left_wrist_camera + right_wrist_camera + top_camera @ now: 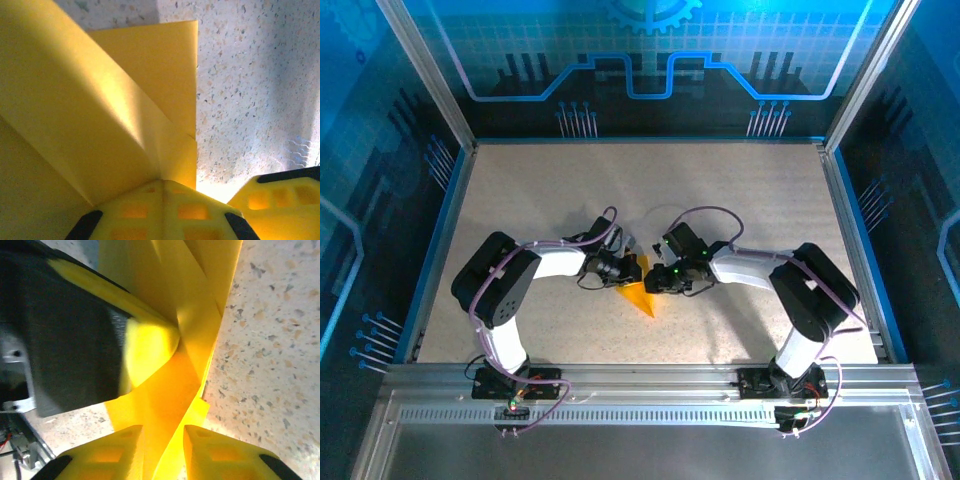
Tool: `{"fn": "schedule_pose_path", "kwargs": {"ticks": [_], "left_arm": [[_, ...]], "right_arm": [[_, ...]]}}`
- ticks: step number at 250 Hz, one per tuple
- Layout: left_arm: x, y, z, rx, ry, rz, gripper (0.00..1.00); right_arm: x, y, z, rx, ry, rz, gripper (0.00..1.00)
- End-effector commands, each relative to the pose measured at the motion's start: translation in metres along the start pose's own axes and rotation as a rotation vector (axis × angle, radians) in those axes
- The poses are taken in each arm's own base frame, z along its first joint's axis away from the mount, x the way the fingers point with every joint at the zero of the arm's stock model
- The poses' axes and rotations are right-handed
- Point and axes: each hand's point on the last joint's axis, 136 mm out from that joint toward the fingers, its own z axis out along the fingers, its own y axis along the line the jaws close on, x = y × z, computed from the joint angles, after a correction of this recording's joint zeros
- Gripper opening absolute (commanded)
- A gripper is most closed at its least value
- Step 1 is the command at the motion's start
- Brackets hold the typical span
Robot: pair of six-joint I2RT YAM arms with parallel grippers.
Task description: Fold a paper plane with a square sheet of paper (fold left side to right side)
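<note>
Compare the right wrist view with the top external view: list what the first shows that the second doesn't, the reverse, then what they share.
Right wrist view: close up, the right pincer has its fingers apart, with a band of the paper running between them. The tip of the left pincer rests against a fold.
Top external view: the left arm and right arm appear whole, with their bases by the rail. The paper's point aims at the near edge.
Both: yellow-orange paper on the speckled table, with both pincers meeting at it.
</note>
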Motion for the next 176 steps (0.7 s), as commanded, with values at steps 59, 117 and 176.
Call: {"fn": "schedule_pose_path", "kwargs": {"ticks": [59, 117, 176], "left_arm": [[0.024, 0.035, 0.007, -0.112, 0.052, -0.056, 0.05], [0.022, 0.034, 0.007, -0.111, 0.047, -0.054, 0.05], [0.021, 0.033, 0.005, -0.112, 0.045, -0.053, 0.05]], "right_arm": [[0.009, 0.024, -0.028, -0.097, -0.003, -0.031, 0.18], [0.031, 0.037, -0.005, -0.181, 0.087, -0.027, 0.06], [0.047, 0.029, 0.012, -0.169, 0.146, -0.003, 0.06]]}}
